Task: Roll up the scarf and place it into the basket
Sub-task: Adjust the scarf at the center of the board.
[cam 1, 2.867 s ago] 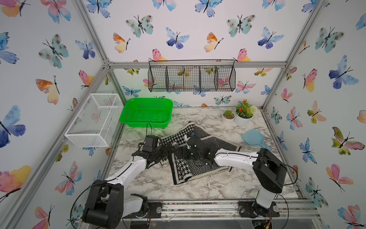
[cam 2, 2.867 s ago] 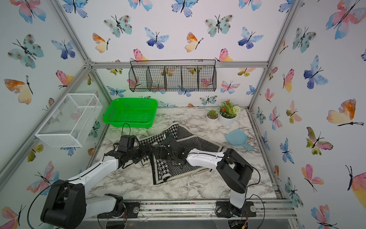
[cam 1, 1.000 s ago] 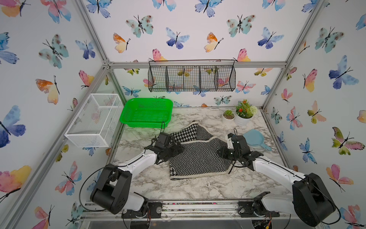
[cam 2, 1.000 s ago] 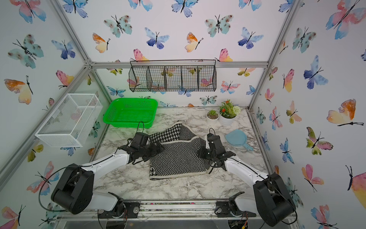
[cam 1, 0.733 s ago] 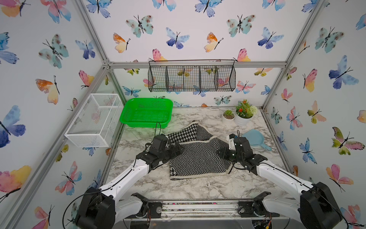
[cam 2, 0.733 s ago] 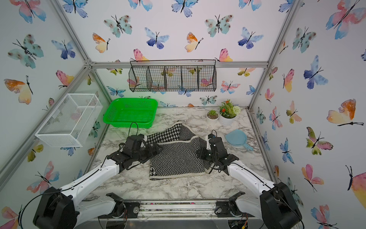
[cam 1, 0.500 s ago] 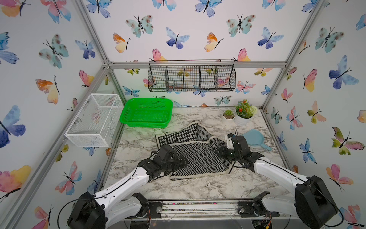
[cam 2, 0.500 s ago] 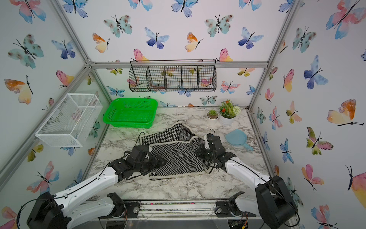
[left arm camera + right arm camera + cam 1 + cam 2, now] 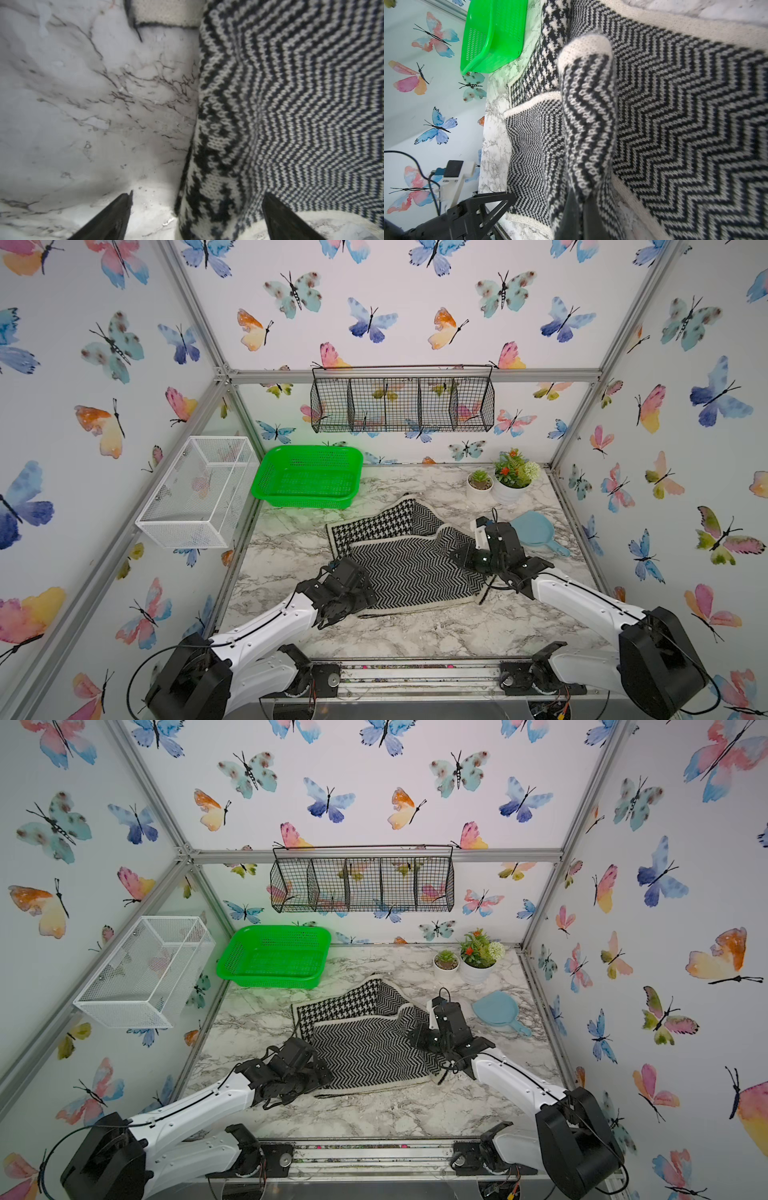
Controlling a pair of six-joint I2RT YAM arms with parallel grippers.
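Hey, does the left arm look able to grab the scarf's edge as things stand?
Likely yes: the left gripper is open and straddles the edge of the scarf on the tabletop, with nothing else in the way.

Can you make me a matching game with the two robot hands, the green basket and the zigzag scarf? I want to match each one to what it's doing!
Things:
1. left hand
2. right hand
3. green basket
4. scarf

States:
A. shut, pinching a fold of cloth
B. empty, standing at the back of the table
C. open wide, astride a knitted edge
D. mostly spread out on the table, not rolled yet

Pairs: 1-C, 2-A, 3-B, 4-D
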